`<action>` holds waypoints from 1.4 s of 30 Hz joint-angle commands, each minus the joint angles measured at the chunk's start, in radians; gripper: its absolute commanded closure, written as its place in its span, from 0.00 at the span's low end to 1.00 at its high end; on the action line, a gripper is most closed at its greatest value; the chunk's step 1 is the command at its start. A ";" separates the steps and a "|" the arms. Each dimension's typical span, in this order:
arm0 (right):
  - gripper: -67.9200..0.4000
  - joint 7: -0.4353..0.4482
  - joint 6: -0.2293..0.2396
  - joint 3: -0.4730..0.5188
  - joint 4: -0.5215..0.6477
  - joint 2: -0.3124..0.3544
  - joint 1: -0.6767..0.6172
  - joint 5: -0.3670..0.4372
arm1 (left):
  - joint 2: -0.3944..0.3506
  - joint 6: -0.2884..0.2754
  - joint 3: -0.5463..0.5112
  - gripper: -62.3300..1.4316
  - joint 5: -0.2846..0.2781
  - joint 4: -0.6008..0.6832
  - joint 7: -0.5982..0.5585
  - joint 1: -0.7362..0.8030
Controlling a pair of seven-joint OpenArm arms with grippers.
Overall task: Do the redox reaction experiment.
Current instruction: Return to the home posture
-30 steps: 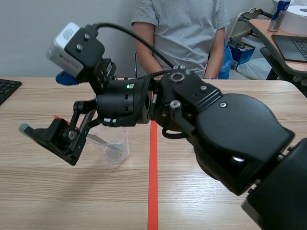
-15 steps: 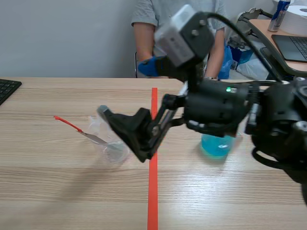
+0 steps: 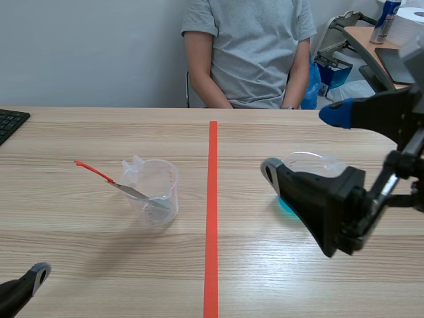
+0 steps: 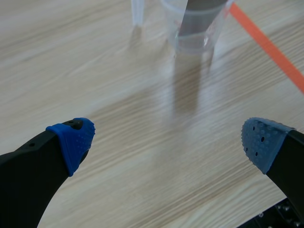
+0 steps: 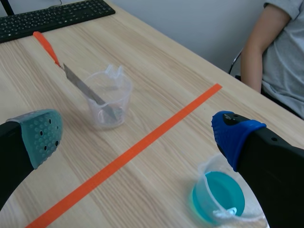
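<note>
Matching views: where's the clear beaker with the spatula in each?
Scene view: clear beaker left of the orange tape line.
Left wrist view: beaker ahead of left gripper, beside the tape.
Right wrist view: beaker ahead of right gripper, across the tape from blue cup.
Shared landmark: tape line.

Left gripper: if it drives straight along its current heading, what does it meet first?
Probably the clear beaker, ahead of the open left gripper across a stretch of table. Pitched downward, it might touch the table first; depth is unclear.

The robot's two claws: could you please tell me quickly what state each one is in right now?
Black left claw: open, holding nothing.
Black right claw: open, holding nothing.
</note>
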 commanded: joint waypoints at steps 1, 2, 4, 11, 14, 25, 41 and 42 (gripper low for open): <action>0.04 0.011 0.000 0.020 0.035 0.002 -0.042 0.011 | 0.026 -0.007 -0.031 0.00 -0.002 0.036 0.003 0.011; 0.04 0.011 -0.001 0.039 0.053 0.002 -0.077 0.011 | 0.039 -0.012 -0.048 0.00 0.001 0.058 0.013 0.011; 0.04 0.013 -0.005 0.072 0.090 0.002 -0.146 0.016 | 0.066 -0.037 -0.080 0.00 0.017 0.097 0.032 0.010; 0.04 0.014 -0.059 0.141 0.203 0.002 -0.332 0.019 | 0.161 -0.119 -0.121 0.00 0.089 0.198 0.093 0.005; 0.04 0.012 -0.073 0.166 0.212 0.001 -0.351 0.019 | 0.203 -0.142 -0.122 0.00 0.131 0.225 0.104 0.005; 0.04 -0.012 -0.079 0.222 0.212 0.001 -0.350 0.019 | 0.304 -0.181 -0.130 0.00 0.227 0.257 0.100 -0.020; 0.04 -0.031 -0.079 0.222 0.212 0.001 -0.350 0.018 | 0.303 -0.187 -0.130 0.00 0.218 0.257 0.092 -0.062; 0.04 -0.035 -0.079 0.222 0.212 0.001 -0.350 0.018 | 0.303 -0.187 -0.130 0.00 0.218 0.257 0.092 -0.062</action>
